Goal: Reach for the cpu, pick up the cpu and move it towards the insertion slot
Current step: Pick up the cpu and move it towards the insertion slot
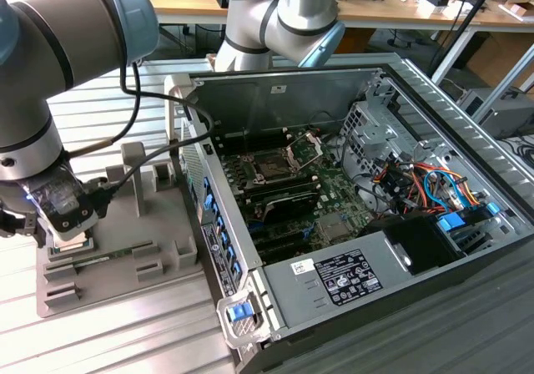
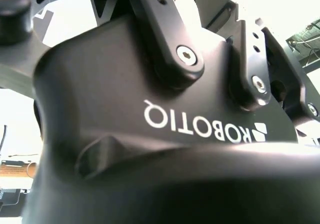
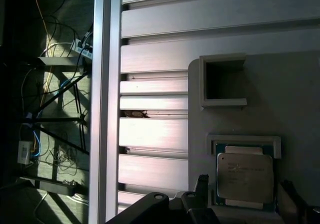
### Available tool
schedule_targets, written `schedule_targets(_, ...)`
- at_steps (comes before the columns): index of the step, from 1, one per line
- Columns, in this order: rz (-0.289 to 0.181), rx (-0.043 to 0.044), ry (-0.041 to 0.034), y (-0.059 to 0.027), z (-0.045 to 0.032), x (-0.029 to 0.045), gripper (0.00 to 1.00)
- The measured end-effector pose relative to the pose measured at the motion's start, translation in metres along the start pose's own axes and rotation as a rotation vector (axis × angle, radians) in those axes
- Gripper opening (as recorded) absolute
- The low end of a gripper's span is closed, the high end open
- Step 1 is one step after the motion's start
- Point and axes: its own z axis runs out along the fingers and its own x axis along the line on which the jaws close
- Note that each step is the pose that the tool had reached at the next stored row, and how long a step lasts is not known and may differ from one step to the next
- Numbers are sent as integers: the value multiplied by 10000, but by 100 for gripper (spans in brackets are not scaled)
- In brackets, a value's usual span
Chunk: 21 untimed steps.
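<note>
The gripper [image 1: 65, 224] hangs over the grey tray [image 1: 125, 257] at the exterior view's left. In the first wrist view its fingers [image 3: 201, 184] stand apart, one dark tip to each side of the cpu [image 3: 245, 176], clamped on nothing. The cpu lies flat, metal face up, in its framed pocket, directly between the tips. It is close to square, so no long axis matters, and its edges run square with the pocket walls. Whether the tips are level with the chip or above it I cannot tell, but the reach looks all but done, the grasp not yet made. An empty square pocket [image 3: 222, 81] sits just beside the cpu's pocket on the same tray. The tray rests on a ribbed metal surface [image 3: 155, 134]. The slot [image 1: 271, 167] lies well apart toward the exterior view's right, down inside the open case [image 1: 275, 82], with the case wall between tray and board. Desks [image 1: 400, 7] stand behind.
</note>
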Motion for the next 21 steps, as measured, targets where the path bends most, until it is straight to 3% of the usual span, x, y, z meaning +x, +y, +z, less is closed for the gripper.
schedule_targets(15, -17, -1, -1, 28, 63, -10, 62)
schedule_targets(21, -285, 0, 10, 38, 80, -29, 62)
